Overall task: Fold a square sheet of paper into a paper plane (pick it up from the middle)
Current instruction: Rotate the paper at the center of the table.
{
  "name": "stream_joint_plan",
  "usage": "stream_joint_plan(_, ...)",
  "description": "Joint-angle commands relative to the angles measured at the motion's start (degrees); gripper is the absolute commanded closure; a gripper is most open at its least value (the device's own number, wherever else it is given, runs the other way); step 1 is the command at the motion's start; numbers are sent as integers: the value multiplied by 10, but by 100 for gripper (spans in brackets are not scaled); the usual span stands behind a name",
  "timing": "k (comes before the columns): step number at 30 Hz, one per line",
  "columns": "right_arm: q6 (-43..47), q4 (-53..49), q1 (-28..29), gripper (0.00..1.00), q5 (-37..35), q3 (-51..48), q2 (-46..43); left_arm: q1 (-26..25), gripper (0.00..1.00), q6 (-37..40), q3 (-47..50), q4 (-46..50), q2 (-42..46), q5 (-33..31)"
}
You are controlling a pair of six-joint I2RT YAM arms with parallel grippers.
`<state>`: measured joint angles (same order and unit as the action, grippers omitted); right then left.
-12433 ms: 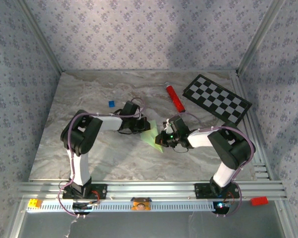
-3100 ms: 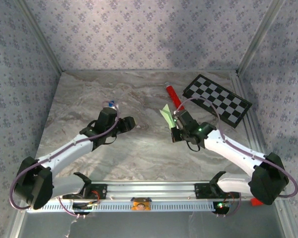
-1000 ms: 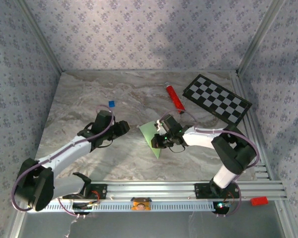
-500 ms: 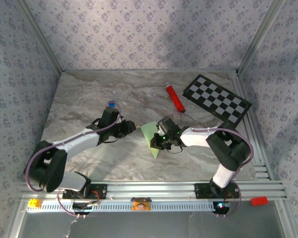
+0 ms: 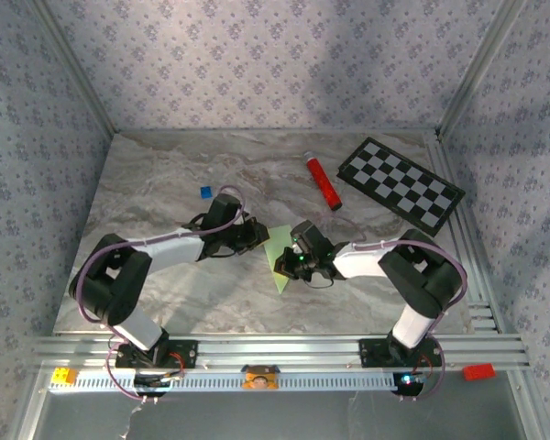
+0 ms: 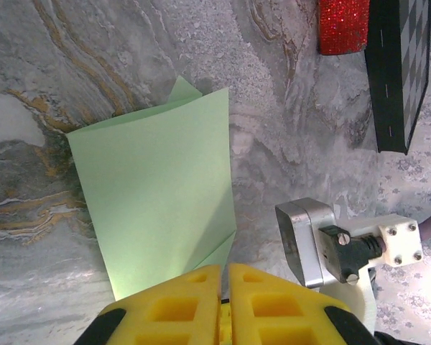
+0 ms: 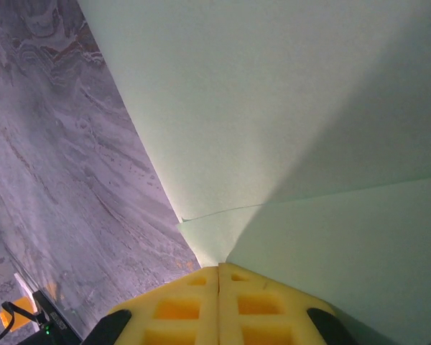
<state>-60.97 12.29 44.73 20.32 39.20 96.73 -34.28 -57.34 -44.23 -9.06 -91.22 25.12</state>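
The square sheet of paper (image 5: 277, 252), pale green and folded into layers, lies mid-table between both arms. My right gripper (image 5: 291, 263) is shut on its right side; in the right wrist view the paper (image 7: 287, 108) spreads out from the closed yellow fingertips (image 7: 218, 269). My left gripper (image 5: 259, 236) sits at the sheet's upper left corner. In the left wrist view its yellow fingers (image 6: 225, 267) stand together with a hairline gap, and the paper's (image 6: 158, 194) near edge runs under the left finger, not between the two. No finished paper plane shape is visible.
A red tube (image 5: 324, 181) and a black-and-white checkerboard (image 5: 401, 182) lie at the back right. A tiny blue square (image 5: 204, 192) sits behind the left arm. Part of the right arm's metal wrist (image 6: 309, 241) stands close beside my left fingers. Walls enclose three sides.
The left gripper has swung right up to the paper's corner with its fingers still slightly open. The right gripper has stayed shut on the paper, shifting slightly left.
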Motion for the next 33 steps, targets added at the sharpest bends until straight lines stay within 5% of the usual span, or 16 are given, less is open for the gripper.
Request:
stream_joint_plan(1,-26,-10,4,93,-35,-21,-5,-4,89,-10,-19,-19,-12,12)
stream_joint_plan(9,-52,72,18,91,-45,-52,-31,-5,89,-3,-31,-7,-21,12)
stream_joint_plan(17,0,37,16,87,-58,-59,-86,-5,89,-1,-30,4,-18,6)
stream_joint_plan(33,-53,46,11,95,-31,-52,-23,-6,88,-17,-33,-6,-33,17)
